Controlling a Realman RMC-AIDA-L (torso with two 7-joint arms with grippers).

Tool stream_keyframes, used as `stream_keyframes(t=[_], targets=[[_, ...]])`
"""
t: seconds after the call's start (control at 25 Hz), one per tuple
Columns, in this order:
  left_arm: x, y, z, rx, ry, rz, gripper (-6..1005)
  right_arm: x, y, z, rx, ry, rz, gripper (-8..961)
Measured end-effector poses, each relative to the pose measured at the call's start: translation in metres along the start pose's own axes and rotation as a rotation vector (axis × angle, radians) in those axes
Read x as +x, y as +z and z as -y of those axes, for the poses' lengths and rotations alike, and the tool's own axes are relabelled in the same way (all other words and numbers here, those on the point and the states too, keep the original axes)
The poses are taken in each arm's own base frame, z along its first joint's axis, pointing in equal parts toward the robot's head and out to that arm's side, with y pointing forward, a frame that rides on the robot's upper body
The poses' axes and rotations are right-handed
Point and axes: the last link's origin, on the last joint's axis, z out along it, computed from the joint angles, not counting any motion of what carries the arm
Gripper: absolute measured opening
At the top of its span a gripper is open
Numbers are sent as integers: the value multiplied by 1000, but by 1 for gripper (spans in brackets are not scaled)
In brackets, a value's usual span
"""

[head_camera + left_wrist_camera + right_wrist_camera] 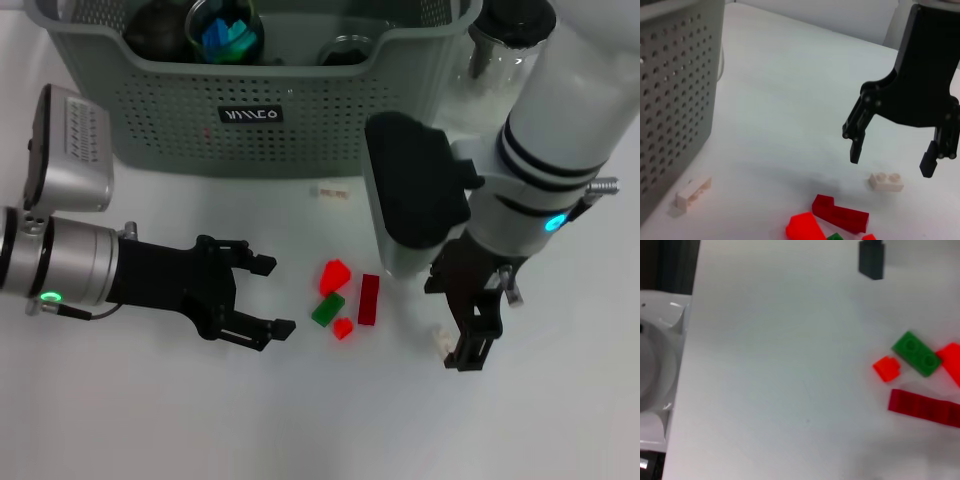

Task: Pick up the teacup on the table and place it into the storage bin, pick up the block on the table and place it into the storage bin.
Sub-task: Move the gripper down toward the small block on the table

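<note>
**2 pincers low over a white bench strewn with small blocks**

The left pincer reaches in from the left side of the bench, its black fingers spread apart and empty, the tips pointing toward the cluster of coloured blocks. The right pincer hangs over the right part of the bench, fingers also apart and holding nothing; the left wrist view shows it poised just above a small white block without touching it.

The bench is a plain, matte white surface, bare apart from the pieces on it. Little of the room shows; the left wrist view catches only a pale wall edge beyond the bench.

The storage bin, 1 grey-green perforated basket with a black label, stands at the far edge of the bench. Inside it are several items, among them a round dark container holding blue pieces. A clear glass vessel stands just beside the bin's right end, partly hidden by the right arm.

Between the pincers lie 4 coloured blocks close together: 1 bright red wedge, 1 green block, 1 small red piece and 1 long dark red bar. There are 2 white blocks: the one under the right pincer and another lying near the bin's front wall.
</note>
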Motion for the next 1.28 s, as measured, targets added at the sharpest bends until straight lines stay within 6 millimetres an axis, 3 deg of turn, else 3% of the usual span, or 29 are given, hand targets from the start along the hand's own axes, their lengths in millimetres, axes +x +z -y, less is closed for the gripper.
stream_keyframes(t=[0.8, 0.88, 1.28], targets=[[0, 4, -2, -4, -33, -30, 892, 0, 19, -10, 14, -110, -54, 924], [1, 4, -1, -3, -32, -29, 892, 0, 20, -10, 16, -112, -54, 771], [1, 2, 1, 8, -34, -33, 892, 0, 22, -10, 21, -114, -53, 684]])
